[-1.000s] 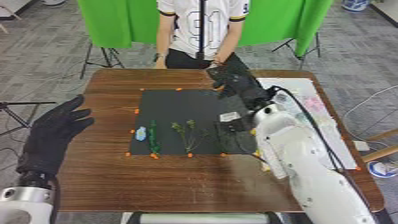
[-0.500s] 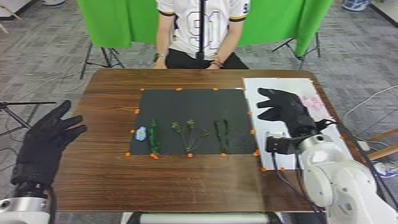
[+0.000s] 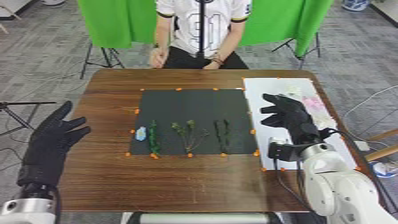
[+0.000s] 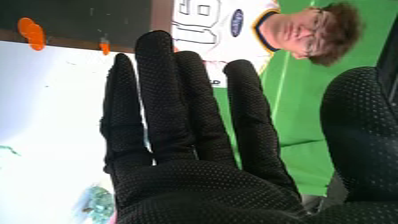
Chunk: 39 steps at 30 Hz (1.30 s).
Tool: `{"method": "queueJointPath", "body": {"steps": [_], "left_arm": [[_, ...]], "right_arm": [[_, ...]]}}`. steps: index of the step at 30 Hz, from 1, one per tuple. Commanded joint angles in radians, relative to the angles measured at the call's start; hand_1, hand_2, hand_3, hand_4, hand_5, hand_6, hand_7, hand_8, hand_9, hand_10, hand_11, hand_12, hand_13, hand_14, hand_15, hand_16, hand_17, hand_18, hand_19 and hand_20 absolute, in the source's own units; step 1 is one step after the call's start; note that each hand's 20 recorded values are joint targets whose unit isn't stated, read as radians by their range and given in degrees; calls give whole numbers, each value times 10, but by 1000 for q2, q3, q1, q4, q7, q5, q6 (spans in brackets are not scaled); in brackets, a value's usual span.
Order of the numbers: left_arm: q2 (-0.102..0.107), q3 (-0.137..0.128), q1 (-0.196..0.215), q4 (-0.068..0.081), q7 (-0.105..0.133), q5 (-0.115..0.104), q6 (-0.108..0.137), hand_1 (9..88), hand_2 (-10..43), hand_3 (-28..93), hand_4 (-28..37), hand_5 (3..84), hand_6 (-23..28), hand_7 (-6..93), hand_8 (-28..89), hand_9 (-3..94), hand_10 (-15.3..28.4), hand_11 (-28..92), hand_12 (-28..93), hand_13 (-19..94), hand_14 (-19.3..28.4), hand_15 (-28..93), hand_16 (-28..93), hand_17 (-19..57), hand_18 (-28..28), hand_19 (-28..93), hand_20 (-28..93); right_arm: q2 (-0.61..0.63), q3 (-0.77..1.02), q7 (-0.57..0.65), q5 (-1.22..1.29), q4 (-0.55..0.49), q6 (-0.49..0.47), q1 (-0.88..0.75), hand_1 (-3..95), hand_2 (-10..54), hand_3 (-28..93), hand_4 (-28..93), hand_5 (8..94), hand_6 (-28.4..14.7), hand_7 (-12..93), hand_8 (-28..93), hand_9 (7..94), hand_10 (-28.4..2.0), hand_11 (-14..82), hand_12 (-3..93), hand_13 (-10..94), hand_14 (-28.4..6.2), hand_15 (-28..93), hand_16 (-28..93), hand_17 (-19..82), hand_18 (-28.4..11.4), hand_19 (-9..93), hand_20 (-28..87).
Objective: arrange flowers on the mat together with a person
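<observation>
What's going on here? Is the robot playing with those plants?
It looks like flower arranging on a dark mat. Green stems lie side by side there, next to a small pale blue thing. The right robot hand is open and empty over the white sheet, where something pink, maybe flowers, lies. The left robot hand is open at the table's left side. Neither robot hand holds any plants.
</observation>
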Motion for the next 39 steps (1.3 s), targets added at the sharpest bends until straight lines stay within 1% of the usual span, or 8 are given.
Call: {"method": "queueJointPath", "body": {"steps": [1,20,23,29,32,37,38,39], "left_arm": [[-18,2,-1,0,-28,14,-5,223,39,796,-283,308,56,157,-116,314,181,326,102,216,251,616,-123,-90,223,527,161],[-12,13,1,-6,-23,8,9,226,40,795,-283,323,68,157,-113,310,187,338,98,221,254,624,-126,-86,225,534,163],[-7,21,-3,-5,-15,0,16,226,40,795,-283,324,68,158,-113,307,188,337,97,221,254,625,-126,-87,225,534,163],[-8,18,-4,-10,-23,11,4,228,40,795,-283,323,69,160,-113,302,186,337,98,221,254,625,-126,-87,225,535,162],[-4,19,-4,-13,-17,11,4,228,40,795,-283,323,70,159,-113,301,187,338,98,221,254,626,-126,-87,225,535,162],[-6,20,-7,-14,-24,15,1,228,40,794,-283,323,70,158,-113,301,186,337,97,221,254,626,-127,-87,225,535,161],[-9,21,-13,-12,-34,20,-4,228,40,795,-283,323,70,159,-113,301,186,337,97,221,254,626,-127,-87,225,535,161],[-1,23,-8,-13,-25,13,4,228,40,796,-283,323,70,159,-112,301,186,337,97,221,254,626,-127,-87,226,536,161]], "right_arm": [[-7,3,-11,10,-2,14,6,239,29,698,-241,488,2,143,-115,521,-184,209,157,479,-193,599,88,172,-262,634,132],[-11,-1,-3,-3,-4,13,7,238,32,697,-242,489,3,144,-115,525,-185,209,156,482,-192,600,87,172,-263,627,141],[-8,-4,-5,-2,-5,17,9,238,32,697,-242,490,3,144,-115,526,-184,210,156,482,-192,600,87,172,-262,627,142],[-7,-9,-10,-7,-6,22,10,237,34,698,-242,492,2,144,-115,527,-184,210,156,483,-191,600,87,172,-262,626,142],[-5,-12,-11,-8,-4,21,10,237,34,699,-242,492,3,145,-115,530,-183,211,156,484,-190,599,87,172,-261,625,142],[-3,-15,-12,-11,-4,21,13,237,34,700,-242,493,2,146,-116,531,-184,211,155,485,-190,599,88,172,-260,624,142],[-2,-13,-11,-11,-6,23,9,237,34,701,-242,493,2,146,-116,531,-184,211,155,485,-190,599,88,172,-260,624,142],[-6,-13,-11,-12,-3,14,14,237,34,701,-242,493,2,146,-116,531,-184,211,155,485,-191,599,88,172,-260,624,142]]}}
